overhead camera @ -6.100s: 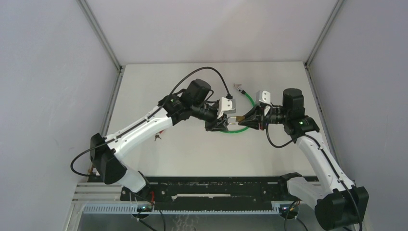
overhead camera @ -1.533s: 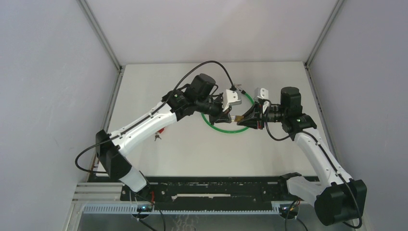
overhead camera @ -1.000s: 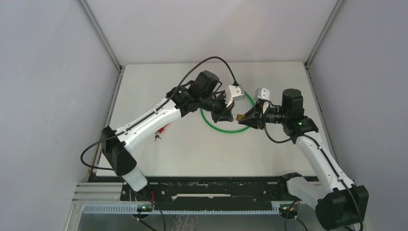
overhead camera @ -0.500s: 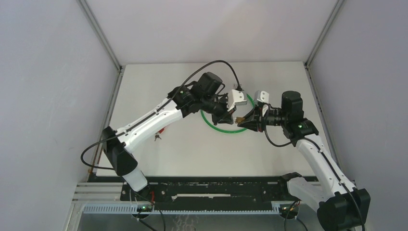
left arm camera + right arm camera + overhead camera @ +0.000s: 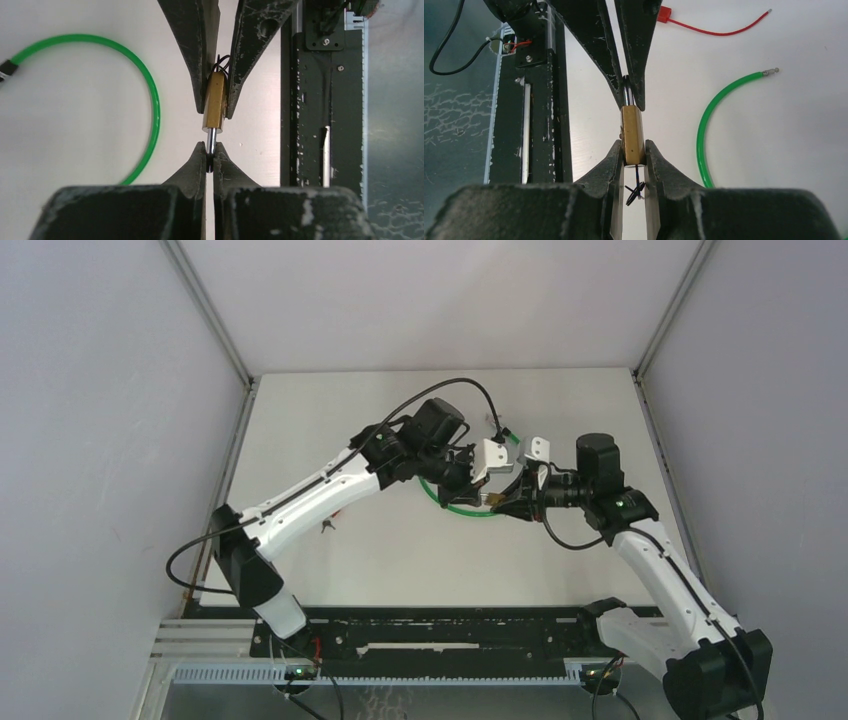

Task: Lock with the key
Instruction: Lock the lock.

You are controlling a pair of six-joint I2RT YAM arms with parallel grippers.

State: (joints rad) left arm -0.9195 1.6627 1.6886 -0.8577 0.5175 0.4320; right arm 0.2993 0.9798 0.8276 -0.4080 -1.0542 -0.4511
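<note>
Meeting nose to nose above the white table (image 5: 400, 560), two robot arms share one small brass padlock (image 5: 215, 102). The right gripper (image 5: 634, 150) pinches the padlock's body between its fingers, with a knot of thin black thread (image 5: 634, 188) showing at the gripped end. The left gripper (image 5: 210, 156) has its jaws pressed tight on a steel shaft (image 5: 212, 139) that sticks out of the lock's other end; whether it is shackle or key cannot be told. A green cable (image 5: 150, 100) lies looped on the table below, a red wire (image 5: 719, 31) nearby.
</note>
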